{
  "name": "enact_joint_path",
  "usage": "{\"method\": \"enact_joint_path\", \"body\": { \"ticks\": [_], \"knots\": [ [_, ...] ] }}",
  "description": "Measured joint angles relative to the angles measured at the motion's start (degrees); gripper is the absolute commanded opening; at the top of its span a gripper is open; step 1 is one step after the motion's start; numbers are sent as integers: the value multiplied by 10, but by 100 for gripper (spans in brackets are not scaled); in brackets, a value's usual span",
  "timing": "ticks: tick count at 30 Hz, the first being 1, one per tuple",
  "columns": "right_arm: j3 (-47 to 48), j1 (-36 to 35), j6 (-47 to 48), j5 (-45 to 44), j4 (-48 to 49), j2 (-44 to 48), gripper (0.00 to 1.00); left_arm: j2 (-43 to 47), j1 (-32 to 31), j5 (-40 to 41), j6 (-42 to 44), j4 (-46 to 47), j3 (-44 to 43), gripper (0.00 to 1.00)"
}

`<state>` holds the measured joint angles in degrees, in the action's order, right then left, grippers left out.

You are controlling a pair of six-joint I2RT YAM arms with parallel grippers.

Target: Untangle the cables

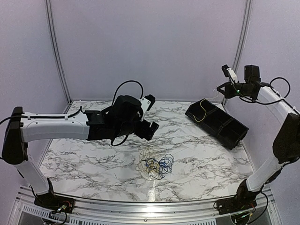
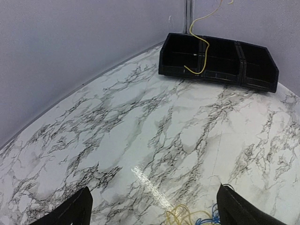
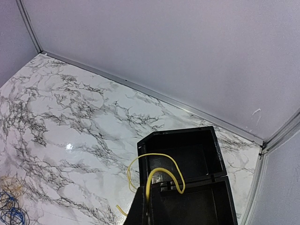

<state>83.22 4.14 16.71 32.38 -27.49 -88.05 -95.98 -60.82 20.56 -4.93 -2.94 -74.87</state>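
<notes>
The cables lie in a loose yellow, blue and black tangle on the marble table, near the front middle. My left gripper hovers just behind the tangle and is open with nothing between its fingers. Only the yellow and blue edge of the tangle shows at the bottom of the left wrist view. My right gripper is raised high at the back right and is shut on one yellow cable. That cable loops down over the black bin and shows as a thin line at the bin's left end.
The black bin has several compartments and lies at an angle at the back right of the table. Walls close off the back and both sides. A metal rail runs along the near edge.
</notes>
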Motion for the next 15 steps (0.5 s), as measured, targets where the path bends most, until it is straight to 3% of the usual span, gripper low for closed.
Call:
{"method": "enact_joint_path", "body": {
  "ticks": [7,15],
  "knots": [
    [82,1,-2,-33,10,-75,0,-7,76,-19,-12,1,25,95],
    [169,2,3,-86,14,-174,0,-7,71,-48,-28,0,34,95]
  ]
}}
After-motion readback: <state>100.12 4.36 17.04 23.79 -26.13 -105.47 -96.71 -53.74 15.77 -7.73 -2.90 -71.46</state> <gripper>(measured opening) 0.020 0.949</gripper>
